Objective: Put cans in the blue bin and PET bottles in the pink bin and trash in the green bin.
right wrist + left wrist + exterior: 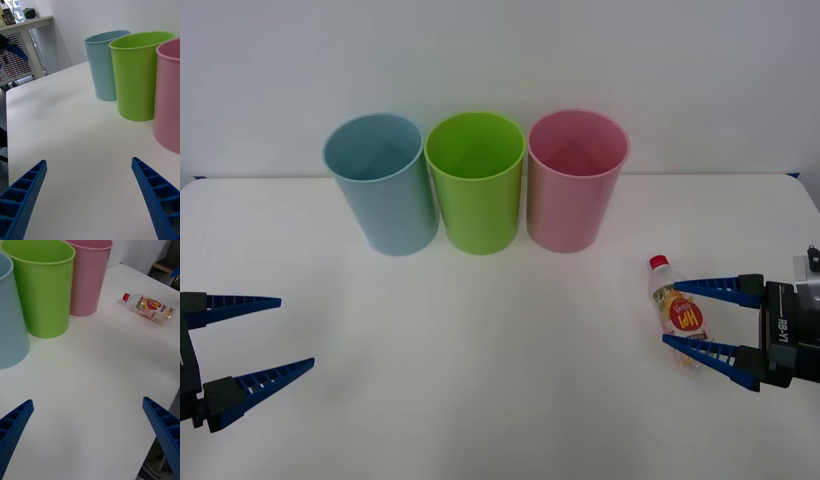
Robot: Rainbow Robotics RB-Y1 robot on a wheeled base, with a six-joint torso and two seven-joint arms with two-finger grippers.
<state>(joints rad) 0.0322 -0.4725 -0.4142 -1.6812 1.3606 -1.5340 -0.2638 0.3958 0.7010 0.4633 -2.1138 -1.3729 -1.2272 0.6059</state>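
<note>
The PET bottle (pixel 679 312) lies on its side on the white table (pixel 480 380), at about four o'clock from the pink bin (pixel 574 180), red cap pointing back toward the bins. The right gripper (pixel 692 316) has its blue ribbed fingers spread wide, well above the table, not yet around the bottle. The left gripper (pixel 275 335) hovers at about eight o'clock over the table, fingers wide and holding nothing.

The bottle looks small, clear and light, likely nearly empty. Thin plastic like this should give a little under pressure, and the rounded wall may roll or squirt out of a pinch. The labelled midsection (pixel 152 306) seems the best place to close on: it is the widest, straightest part, and the label may add some friction. The tapering neck is a poorer hold.

The blue bin (pixel 383 185), green bin (pixel 476 182) and pink bin stand upright in a row at twelve o'clock, almost touching.
</note>
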